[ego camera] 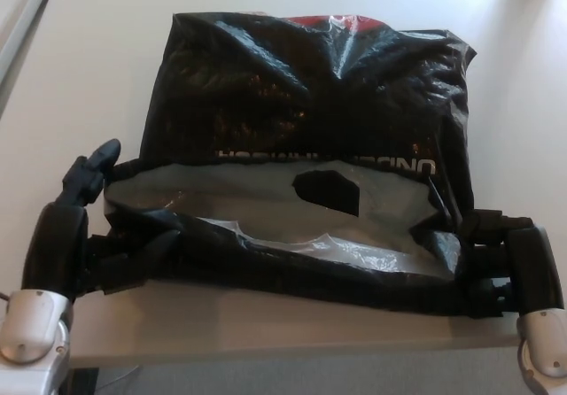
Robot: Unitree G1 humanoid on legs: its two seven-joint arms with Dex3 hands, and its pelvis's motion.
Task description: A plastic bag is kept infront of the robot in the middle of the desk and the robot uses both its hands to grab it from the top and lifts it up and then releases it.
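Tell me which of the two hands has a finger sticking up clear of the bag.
The left hand: one finger juts up beside the plastic bag at its open end. The right hand has its fingers tucked against the bag's corner.

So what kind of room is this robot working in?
Probably an office or a lab, though little shows. The black plastic bag lies on a plain pale desk, and what may be the edge of a light panel or tray sits at the far left corner.

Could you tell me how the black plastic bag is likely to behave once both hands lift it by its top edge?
The plastic bag looks thin and crinkled, so it will probably sag. Its glossy film may slip.
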